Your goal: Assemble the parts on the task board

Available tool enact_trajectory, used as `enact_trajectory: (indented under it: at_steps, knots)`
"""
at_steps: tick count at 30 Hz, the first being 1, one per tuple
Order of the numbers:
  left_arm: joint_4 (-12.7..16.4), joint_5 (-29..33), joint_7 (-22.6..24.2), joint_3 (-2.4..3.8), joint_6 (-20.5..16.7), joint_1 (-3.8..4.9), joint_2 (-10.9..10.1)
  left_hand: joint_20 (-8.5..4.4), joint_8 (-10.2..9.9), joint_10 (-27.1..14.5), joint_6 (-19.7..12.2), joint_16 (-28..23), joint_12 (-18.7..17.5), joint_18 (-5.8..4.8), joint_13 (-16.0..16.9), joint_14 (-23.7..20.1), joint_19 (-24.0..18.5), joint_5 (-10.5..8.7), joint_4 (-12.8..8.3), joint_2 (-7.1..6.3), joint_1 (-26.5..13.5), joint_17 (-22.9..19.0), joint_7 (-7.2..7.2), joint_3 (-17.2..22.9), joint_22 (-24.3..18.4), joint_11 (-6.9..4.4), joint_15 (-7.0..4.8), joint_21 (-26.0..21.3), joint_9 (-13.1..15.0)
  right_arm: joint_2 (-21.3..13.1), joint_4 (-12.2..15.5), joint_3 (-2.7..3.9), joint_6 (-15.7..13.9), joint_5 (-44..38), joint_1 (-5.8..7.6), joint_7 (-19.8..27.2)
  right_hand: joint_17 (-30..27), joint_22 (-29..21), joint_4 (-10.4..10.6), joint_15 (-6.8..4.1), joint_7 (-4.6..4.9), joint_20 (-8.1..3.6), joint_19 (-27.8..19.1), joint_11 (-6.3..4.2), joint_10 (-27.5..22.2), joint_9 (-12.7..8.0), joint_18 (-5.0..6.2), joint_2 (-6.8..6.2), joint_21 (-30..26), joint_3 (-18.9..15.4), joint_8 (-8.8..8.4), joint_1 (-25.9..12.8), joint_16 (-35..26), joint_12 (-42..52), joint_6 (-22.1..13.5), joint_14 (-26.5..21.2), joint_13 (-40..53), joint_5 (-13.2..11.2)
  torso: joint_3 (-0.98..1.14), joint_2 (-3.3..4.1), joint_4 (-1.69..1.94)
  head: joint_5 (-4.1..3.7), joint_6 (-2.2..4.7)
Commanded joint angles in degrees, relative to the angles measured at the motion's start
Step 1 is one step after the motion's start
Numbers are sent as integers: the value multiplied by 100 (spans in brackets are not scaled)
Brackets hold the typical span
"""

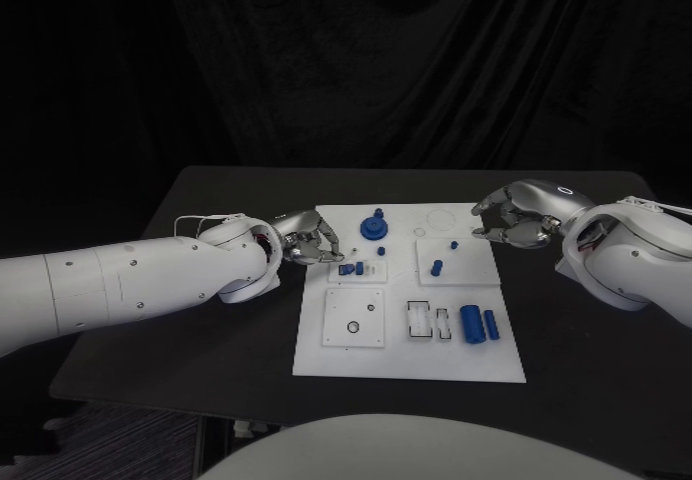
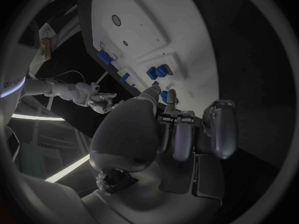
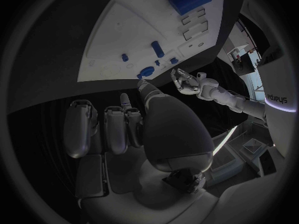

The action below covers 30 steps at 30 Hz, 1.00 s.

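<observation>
Fingers on your left hand point(image 1: 306, 245) are curled in loosely at the left edge of the task board point(image 1: 411, 365), and nothing sits between them as far as the head view and the left wrist view show; the tips are not touching the board's edge, but how far they are above the board, you cannot tell. Just past those fingertips, toward the board's middle, lie the small blue blocks point(image 1: 351, 268), and a little further up the board stands the round blue part with its peg point(image 1: 375, 228), upright. That is the relation to mind: both lie inward from the left hand, near it, and well apart from your right hand point(image 1: 508, 222).

Your right hand hovers off the board's far right corner, fingers bent and spread with nothing held. Closest to it are the short blue peg point(image 1: 436, 266) and a smaller blue piece point(image 1: 454, 244) on the upper right plate.

Lower on the right side, two blue cylinders point(image 1: 480, 323) lie side by side, long axes running up and down the board, beside the empty rectangular slots point(image 1: 420, 319). Neither hand is close to them; the right is probably the better reach.

Judging by the loose pieces, assembly is at an early stage.
</observation>
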Motion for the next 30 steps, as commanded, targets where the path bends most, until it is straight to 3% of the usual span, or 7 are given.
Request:
enact_trajectory:
  at_steps: [1, 2, 4, 7, 14, 19, 30]
  knots:
    - [119, -523, 938, 4, -378, -1, -79, 70, -25, 601, -195, 15, 20, 47, 1507, 606, 121, -155, -18, -46, 165, 1509, 62, 75, 1157, 54, 61, 43, -145, -16, 17, 4, 31, -13, -13, -39, 179, 1103, 4, 44, 3, 27, 99, 8, -51, -5, 36, 39, -27, 17, -26, -14, -31, -39, 52, 338, 470, 35, 0, 0, 7, -5, -1]
    - [147, -642, 950, 4, -324, -1, -101, 96, -36, 601, -539, 15, 20, 51, 1507, 606, 106, -462, -91, -86, 366, 1509, 130, 152, 1152, 77, 74, 32, -365, -19, 17, 4, 32, -13, -13, -41, 179, 1103, 4, 44, 3, 27, 99, 8, -51, -5, 36, 39, -27, 17, -26, -14, -31, -39, 52, 338, 470, 35, 1, 0, 4, 6, -1]
    - [178, -816, 940, 4, -236, -2, -121, 135, -23, 601, -816, 15, 20, 48, 1507, 606, 103, -629, -138, -139, 533, 1509, 184, 199, 1157, 118, 112, 55, -646, -22, 16, 4, 35, -13, -13, -43, 179, 1103, 4, 44, 3, 27, 99, 8, -51, -5, 36, 39, -27, 17, -26, -14, -31, -39, 52, 338, 470, 35, 3, 6, 1, 21, -1]
    - [211, -1052, 896, 3, -112, -18, -133, 146, -20, 601, -936, 15, 20, 45, 1507, 606, 109, -761, -171, -182, 636, 1509, 197, 203, 1164, 112, 124, 90, -873, -18, 12, 4, 41, -13, -13, -45, 179, 1103, 4, 44, 3, 27, 99, 8, -51, -5, 36, 39, -27, 17, -26, -14, -31, -39, 52, 338, 470, 35, -2, 8, 3, 40, -1]
    - [169, -1410, 661, 3, -51, -135, -49, 193, 50, 601, -817, 15, 20, 27, 1507, 606, 146, -677, -151, -228, 649, 1509, 244, 145, 1186, 194, 184, 183, -1203, 0, 6, 4, 52, -13, -13, -40, 176, 1103, 8, 44, 4, 28, 99, 7, -49, -9, 36, 37, -28, 14, -29, -20, -33, -38, 51, 338, 472, 33, -2, 5, 0, 57, -1]
    - [96, -1568, 426, 3, 11, -189, 28, 217, 59, 601, -783, 15, 20, 26, 1507, 606, 149, -614, -126, -234, 610, 1509, 261, 117, 1186, 225, 212, 189, -1299, 3, 12, 4, 56, -13, -13, -38, 176, 1103, 8, 44, 4, 28, 99, 7, -49, -9, 36, 37, -28, 14, -29, -20, -33, -38, 51, 338, 472, 33, -4, 2, 13, 28, -1]
    - [-44, -1696, 166, 3, -164, -305, 139, 240, 138, 601, -652, 15, 20, 32, 1507, 606, 144, -417, -63, -175, 525, 1509, 252, 101, 1181, 227, 221, 179, -1464, -6, 22, 4, 58, -13, -13, -33, 176, 1103, 8, 44, 4, 28, 99, 7, -49, -9, 36, 37, -28, 14, -29, -20, -33, -38, 51, 338, 472, 33, -3, 10, -10, 68, -1]
